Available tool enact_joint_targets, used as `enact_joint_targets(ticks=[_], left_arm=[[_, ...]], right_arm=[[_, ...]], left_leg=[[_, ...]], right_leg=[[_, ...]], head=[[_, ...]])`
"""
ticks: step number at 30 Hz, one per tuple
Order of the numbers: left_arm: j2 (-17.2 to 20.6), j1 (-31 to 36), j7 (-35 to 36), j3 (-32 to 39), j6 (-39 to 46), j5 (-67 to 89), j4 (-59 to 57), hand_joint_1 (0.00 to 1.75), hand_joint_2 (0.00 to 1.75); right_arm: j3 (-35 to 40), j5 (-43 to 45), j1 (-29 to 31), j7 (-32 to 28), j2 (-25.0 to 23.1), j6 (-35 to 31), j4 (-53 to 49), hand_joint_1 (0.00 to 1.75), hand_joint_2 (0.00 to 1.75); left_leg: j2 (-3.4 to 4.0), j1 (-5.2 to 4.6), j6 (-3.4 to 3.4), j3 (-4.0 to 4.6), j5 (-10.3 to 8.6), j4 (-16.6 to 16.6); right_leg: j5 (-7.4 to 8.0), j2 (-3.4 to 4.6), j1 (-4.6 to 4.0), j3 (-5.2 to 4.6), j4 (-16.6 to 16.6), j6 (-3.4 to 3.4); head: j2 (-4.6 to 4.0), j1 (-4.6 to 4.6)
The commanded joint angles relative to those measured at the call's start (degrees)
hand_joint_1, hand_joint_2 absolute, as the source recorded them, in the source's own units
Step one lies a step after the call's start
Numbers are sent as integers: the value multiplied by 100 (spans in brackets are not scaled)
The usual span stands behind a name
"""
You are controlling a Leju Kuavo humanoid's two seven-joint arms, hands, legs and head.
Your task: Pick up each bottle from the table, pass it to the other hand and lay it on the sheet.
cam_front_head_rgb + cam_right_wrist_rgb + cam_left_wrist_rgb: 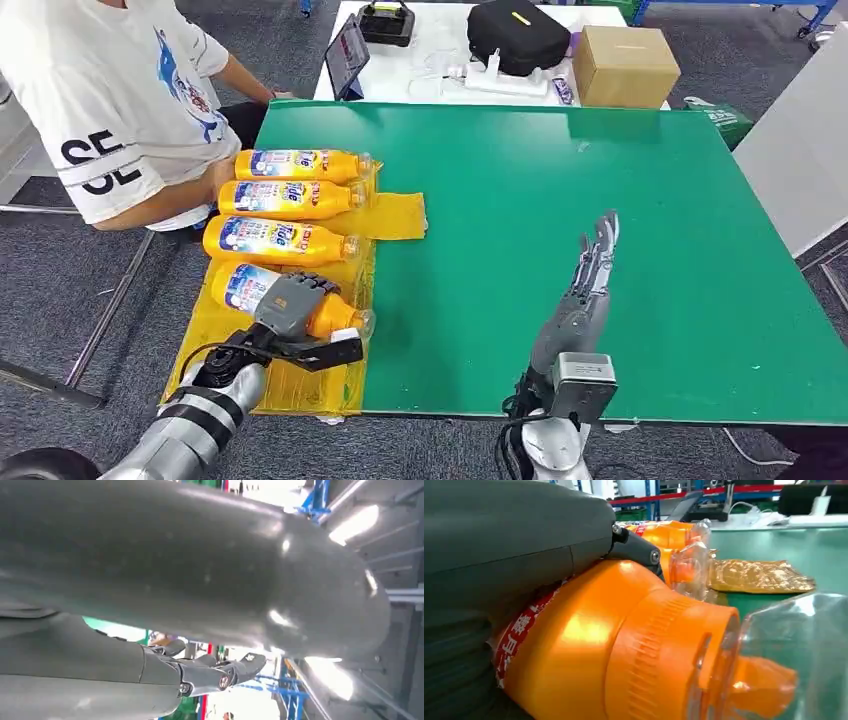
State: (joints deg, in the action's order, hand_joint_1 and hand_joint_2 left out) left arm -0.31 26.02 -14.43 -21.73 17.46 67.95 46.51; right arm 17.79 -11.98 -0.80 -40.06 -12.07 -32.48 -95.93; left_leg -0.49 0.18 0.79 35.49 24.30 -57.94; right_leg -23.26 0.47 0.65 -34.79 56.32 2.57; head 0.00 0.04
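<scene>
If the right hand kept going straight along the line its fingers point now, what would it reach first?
Nothing close: the right hand points up the bare green table toward its far edge. The cardboard box stands roughly in that line beyond, though depth is unclear.

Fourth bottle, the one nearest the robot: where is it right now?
Head view, left side: the fourth bottle lies on the yellow sheet at the table's near-left edge, under the left robot hand, next to the three other bottles.

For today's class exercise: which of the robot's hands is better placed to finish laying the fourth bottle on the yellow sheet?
Left. The left hand already grips the bottle over the sheet; the right hand is open above bare table.
</scene>
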Motion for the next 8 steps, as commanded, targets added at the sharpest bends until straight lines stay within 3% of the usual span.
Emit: enact_joint_targets(ticks=[1, 8], left_arm=[[151, 324, 47, -363, -47, 30, -902, 175, 175], [149, 324, 72, -363, -43, 32, -914, 175, 175]], right_arm=[[-201, 34, 215, 6, -19, 11, 485, 0, 0], [-205, 16, 219, 6, -38, 33, 542, 0, 0]], left_leg=[[14, 6, -4, -28, 5, 5], [13, 3, -5, -39, 2, 5]], right_leg=[[1, 7, -8, 26, -10, -7], [0, 7, -5, 38, -8, -7]], head=[[0, 0], [0, -2]])
